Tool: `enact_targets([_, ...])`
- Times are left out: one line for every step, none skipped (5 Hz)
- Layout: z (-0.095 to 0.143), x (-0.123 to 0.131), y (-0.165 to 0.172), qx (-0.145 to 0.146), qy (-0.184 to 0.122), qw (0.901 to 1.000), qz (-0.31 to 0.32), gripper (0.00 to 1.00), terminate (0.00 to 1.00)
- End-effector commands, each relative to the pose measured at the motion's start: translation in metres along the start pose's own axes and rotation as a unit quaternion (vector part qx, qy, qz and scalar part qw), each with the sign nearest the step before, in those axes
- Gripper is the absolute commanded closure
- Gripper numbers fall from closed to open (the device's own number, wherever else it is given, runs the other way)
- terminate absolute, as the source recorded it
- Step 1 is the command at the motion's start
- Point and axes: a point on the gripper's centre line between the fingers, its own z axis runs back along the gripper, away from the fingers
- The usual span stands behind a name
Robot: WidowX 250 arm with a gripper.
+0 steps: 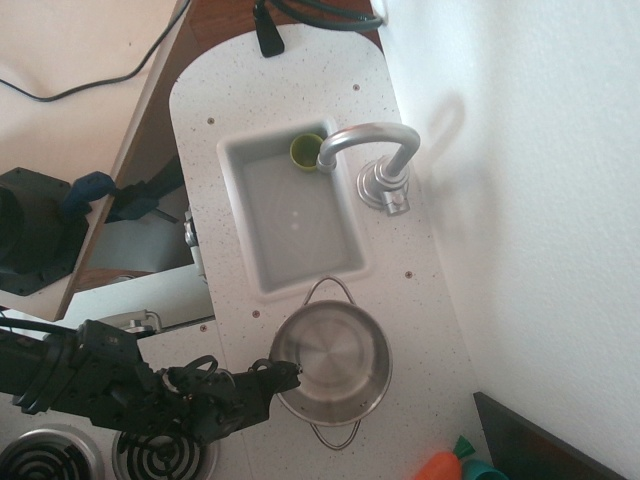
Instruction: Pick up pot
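One pincer [284, 375] is showing in the overhead view, reaching in from the left on a dark arm [110, 385], and its tips are sitting right at the near-left rim of the pot [332, 362]. They are appearing to pinch that rim, though whether they are truly clamped on it cannot be told from this angle. Just beyond the pincer's tips, the shiny pot is resting on the speckled white counter [420, 300], with one wire handle pointing toward the sink [290, 215] and the other pointing away from it. Farther ahead and to the side of the pincer, a small yellow-green cup [304, 152] is sitting in the sink's far corner under the curved faucet [375, 155]. Behind the pincer, beneath the arm, a coil burner [165, 452] is showing.
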Motion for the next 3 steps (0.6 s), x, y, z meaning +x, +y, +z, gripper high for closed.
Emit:
enact_targets([-0.0003, 0.003, 0.0068, 0.007, -0.008, 0.9998, 0.016, 1.0, 0.0])
enact_targets([-0.0012, 0.0076, 0.006, -0.005, -0.013, 0.9998, 0.012, 0.0, 0.0])
enact_targets([-0.0019, 0.0084, 0.0071, -0.004, -0.012, 0.9999, 0.009, 1.0, 0.0])
